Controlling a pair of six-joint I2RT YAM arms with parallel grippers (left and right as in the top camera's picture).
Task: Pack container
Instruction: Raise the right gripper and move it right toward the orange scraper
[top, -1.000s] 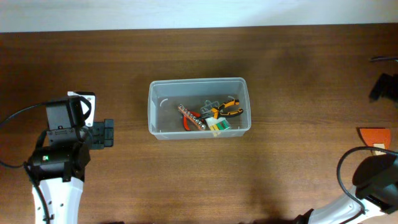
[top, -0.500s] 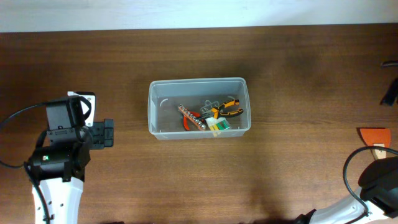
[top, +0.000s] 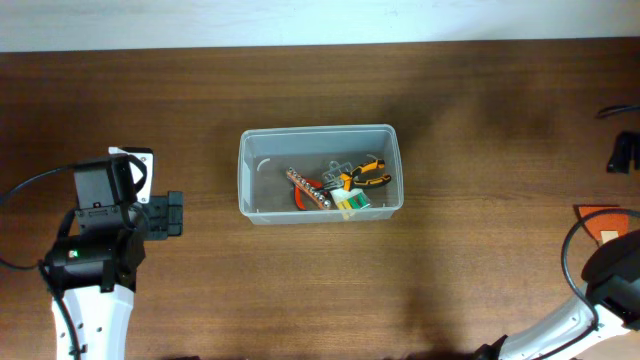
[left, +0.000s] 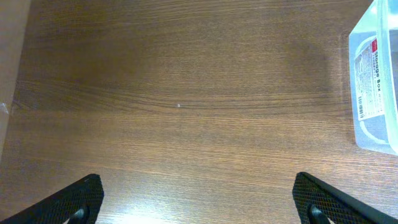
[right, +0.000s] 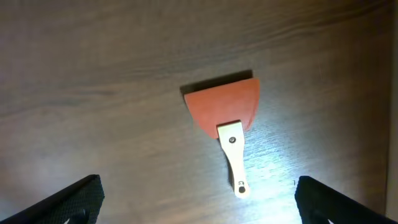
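Left gripper (left: 199, 202) hangs over the bare table (left: 174, 93), its 2 fingers spread wide and holding nothing. The container (top: 243, 175) sits at the centre of the overhead frame and shows at the right edge of the left wrist view. In its right half lie pliers (top: 368, 176) with orange handles among other small tools. The right gripper (right: 199, 202) is also spread wide and holds nothing, with an orange scraper (right: 224, 109) at the centre of its frame.
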